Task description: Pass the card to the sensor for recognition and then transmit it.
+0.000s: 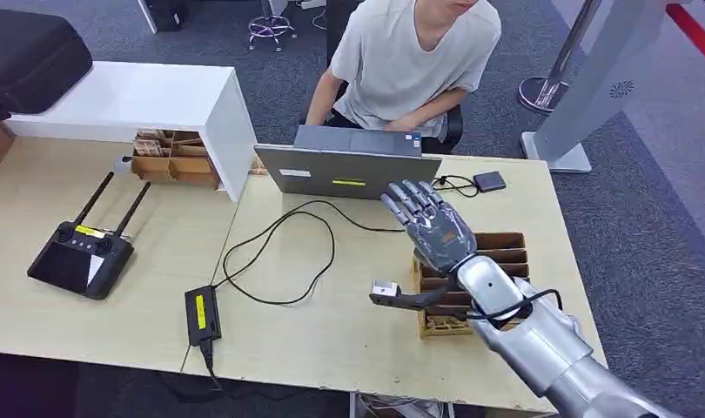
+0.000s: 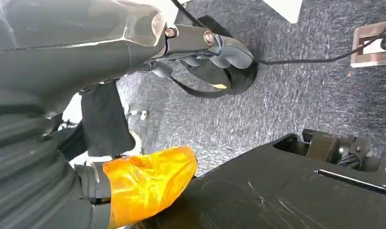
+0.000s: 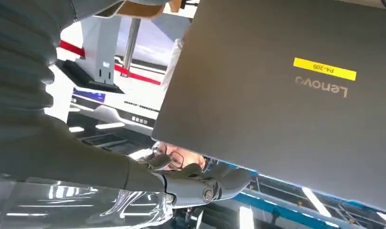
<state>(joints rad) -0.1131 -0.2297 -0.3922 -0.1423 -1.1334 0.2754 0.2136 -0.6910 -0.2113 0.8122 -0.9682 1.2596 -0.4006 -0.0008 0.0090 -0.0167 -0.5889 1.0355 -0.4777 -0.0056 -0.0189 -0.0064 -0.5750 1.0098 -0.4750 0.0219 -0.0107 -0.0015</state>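
The card is hard to find: no card can be made out in either hand or on the table (image 1: 332,331). The brown box (image 1: 497,248) with slots, at the lower right of the head view, is partly hidden by the right arm, and what sits in its slots is too small to tell. The small black square sensor (image 1: 490,181) lies on the table at the upper right, just right of the laptop (image 1: 349,172), with a thin wire going to it.

The right hand (image 1: 429,222) is up in the middle right of the head view, over the table. Its fingers (image 1: 410,198) are straight and spread apart, and nothing shows in them. The wrist camera sticks out to the left. In the right wrist view the laptop lid (image 3: 286,100) is very close to that hand.

The left hand (image 2: 196,47) shows in the left wrist view, over grey carpet. Its fingers are bunched behind the grey cover, so I cannot tell if they are apart or closed.

The person (image 1: 414,61) behind the laptop is cut off at the top edge.

Counting: one laptop, one person, one sensor, one black remote (image 1: 79,257) with two sticks at the left, one black power block (image 1: 202,315) at the bottom, two brown boxes (the other box (image 1: 171,157) is at the upper left), and one black case (image 1: 27,52) in the top left corner, cut off by the edge.
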